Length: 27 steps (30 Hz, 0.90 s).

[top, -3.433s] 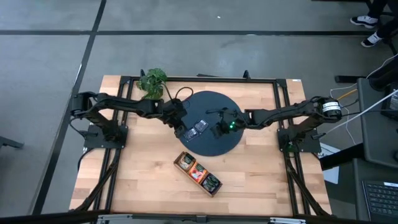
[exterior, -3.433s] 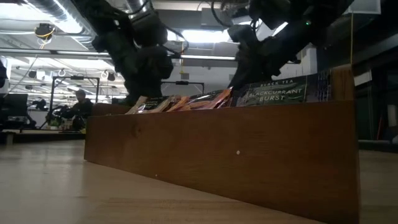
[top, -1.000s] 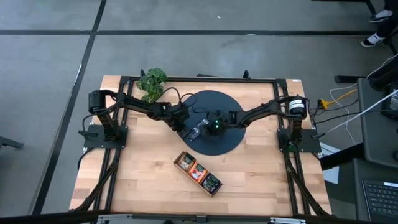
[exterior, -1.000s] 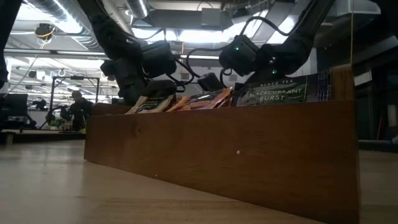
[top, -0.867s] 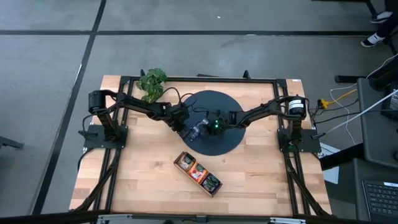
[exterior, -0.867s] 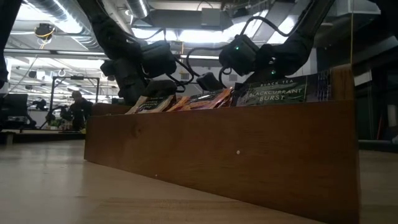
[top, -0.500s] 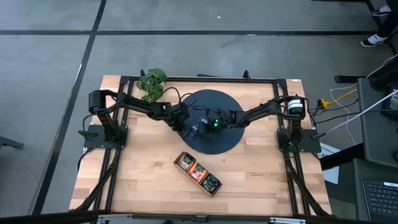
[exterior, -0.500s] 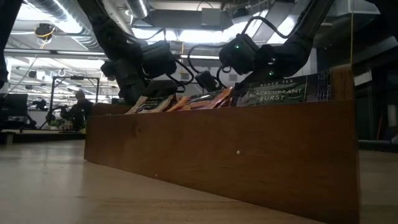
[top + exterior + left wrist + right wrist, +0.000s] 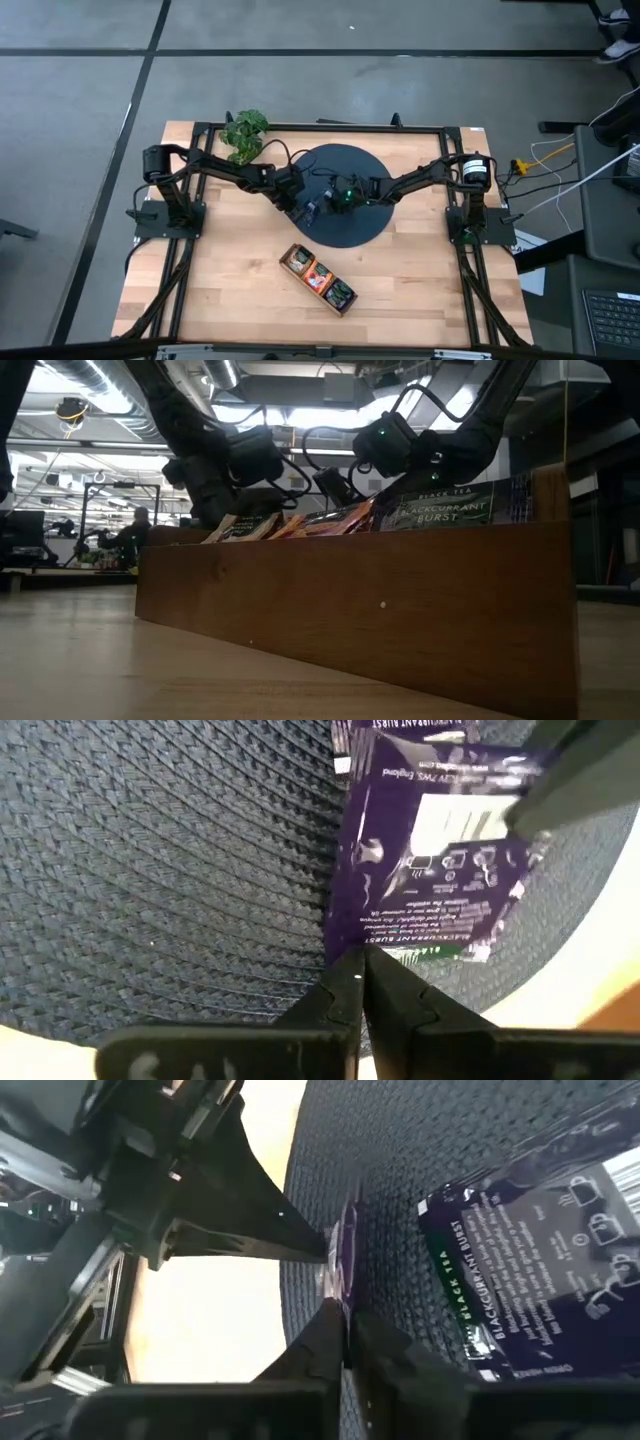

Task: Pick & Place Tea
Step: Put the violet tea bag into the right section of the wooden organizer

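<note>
A purple tea sachet (image 9: 430, 850) is held between both grippers over the left part of the dark round mat (image 9: 355, 175). It is hidden behind the tray in the low view (image 9: 332, 484). My left gripper (image 9: 300, 207) is shut on it from the left. My right gripper (image 9: 323, 202) is shut on it from the right. A second purple sachet (image 9: 540, 1280) lies flat on the mat beside them. The wooden tray (image 9: 318, 278) holds more sachets (image 9: 440, 505). My left gripper pinches one edge of the sachet (image 9: 362, 948) between its two fingertips, coming from the table's left. The sachet stretches away from the fingers, above the mat's weave. My right gripper pinches the opposite edge (image 9: 346, 1295) between its two fingertips, coming from the table's right. In its wrist view the sachet is edge-on, and the left gripper's fingers (image 9: 250, 1220) meet the far edge.
The three-compartment tray lies slanted on the near middle of the table and fills the front of the low view (image 9: 350, 620). A leafy green plant (image 9: 245, 130) stands at the far left. Bare wood (image 9: 230, 270) lies left and right of the tray.
The two grippers have come down lower, as the low view shows. My right gripper has moved a little toward the table's left, closer to my left gripper. Both stay shut on the sachet.
</note>
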Each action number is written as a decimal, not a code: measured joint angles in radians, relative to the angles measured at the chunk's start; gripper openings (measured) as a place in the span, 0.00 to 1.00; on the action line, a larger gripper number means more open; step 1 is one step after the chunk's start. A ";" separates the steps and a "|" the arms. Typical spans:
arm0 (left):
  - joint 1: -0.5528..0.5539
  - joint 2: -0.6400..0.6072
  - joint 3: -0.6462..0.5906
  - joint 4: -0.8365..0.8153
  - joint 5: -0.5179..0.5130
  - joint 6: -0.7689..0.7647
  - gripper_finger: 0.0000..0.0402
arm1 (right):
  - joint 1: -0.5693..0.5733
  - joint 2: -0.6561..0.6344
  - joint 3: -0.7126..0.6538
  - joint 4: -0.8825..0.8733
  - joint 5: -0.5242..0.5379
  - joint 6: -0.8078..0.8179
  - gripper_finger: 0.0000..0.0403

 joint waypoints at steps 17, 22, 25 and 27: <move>0.036 -0.325 -0.002 -0.203 0.003 -0.017 0.12 | 0.005 -0.001 0.128 -0.138 -0.064 -0.420 0.01; 0.135 -0.459 -0.002 -0.323 0.024 -0.057 0.22 | 0.046 -0.014 0.321 -0.536 0.055 -0.834 0.01; 0.211 -0.529 -0.001 -0.377 0.028 -0.149 0.28 | 0.082 -0.014 0.448 -0.741 0.239 -1.108 0.00; 0.271 -0.565 -0.001 -0.397 0.040 -0.247 0.32 | 0.106 -0.016 0.508 -0.792 0.400 -1.266 0.00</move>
